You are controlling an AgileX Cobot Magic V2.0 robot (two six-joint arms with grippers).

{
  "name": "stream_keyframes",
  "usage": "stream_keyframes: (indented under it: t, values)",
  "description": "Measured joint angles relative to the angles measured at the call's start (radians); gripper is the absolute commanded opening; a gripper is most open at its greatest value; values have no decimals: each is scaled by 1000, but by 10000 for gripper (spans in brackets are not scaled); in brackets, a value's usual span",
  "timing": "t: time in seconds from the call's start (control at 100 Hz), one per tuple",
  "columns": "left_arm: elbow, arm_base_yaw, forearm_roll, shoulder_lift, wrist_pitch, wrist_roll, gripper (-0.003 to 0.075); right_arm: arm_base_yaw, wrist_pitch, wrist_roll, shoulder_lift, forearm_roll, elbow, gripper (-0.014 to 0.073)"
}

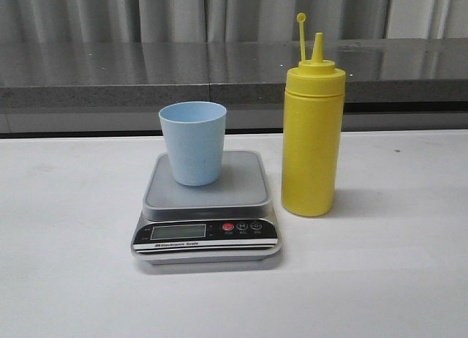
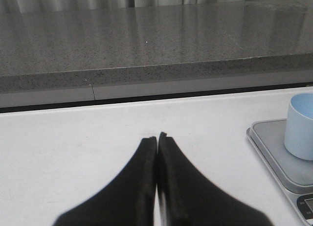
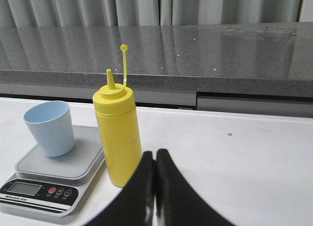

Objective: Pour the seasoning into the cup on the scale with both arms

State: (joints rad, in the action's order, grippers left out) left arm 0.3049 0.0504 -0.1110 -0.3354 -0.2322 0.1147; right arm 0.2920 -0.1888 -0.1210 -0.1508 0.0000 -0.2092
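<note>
A tall yellow plastic squeeze bottle with a cone nozzle, its cap hanging off on a thin strap, stands upright on the white bench, just beside the flat grey digital scale, on the robot's right of it. On the scale's platform stands a small pale blue plastic tumbler, open and upright. The left pincer and right pincer are each pressed closed and hold nothing. The bottle is probably light, smooth and soft-walled; grip it mid-body, gently, since squeezing would likely spurt seasoning early.
</note>
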Motion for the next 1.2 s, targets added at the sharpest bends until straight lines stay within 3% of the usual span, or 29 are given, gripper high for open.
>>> stream_keyframes:
  t: [0.78, 0.88, 1.2]
  values:
    - [0, 0, 0, 0, 0, 0, -20, 0, -2, 0, 0, 0, 0, -67]
    - [0, 0, 0, 0, 0, 0, -20, -3, -4, 0, 2, -45, 0, -67]
    - [0, 0, 0, 0, 0, 0, -20, -187, -21, 0, 83, -68, 25, -67]
